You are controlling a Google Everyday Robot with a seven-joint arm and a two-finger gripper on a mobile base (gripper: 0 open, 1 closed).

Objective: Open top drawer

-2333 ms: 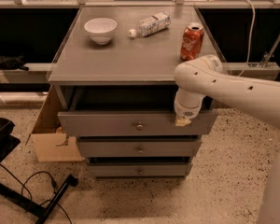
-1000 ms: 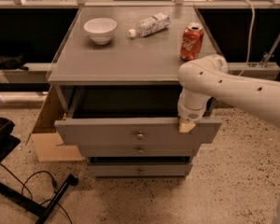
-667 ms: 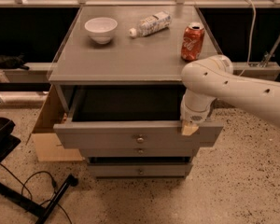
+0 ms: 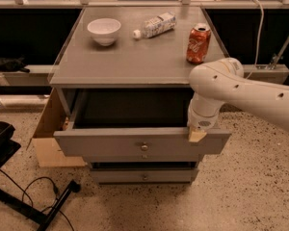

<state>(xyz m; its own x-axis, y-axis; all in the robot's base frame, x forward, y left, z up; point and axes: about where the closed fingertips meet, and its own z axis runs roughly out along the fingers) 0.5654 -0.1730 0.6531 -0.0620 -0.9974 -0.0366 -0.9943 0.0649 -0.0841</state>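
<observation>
Jaws' state cannot be told; gripper (image 4: 197,134) touches the top drawer (image 4: 106,146) at its rim.

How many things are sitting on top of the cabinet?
3: a white bowl back left, a plastic bottle lying back centre, a red can upright on the right. None look hidden. The claw is lower, at the top drawer front edge, right side.
</observation>
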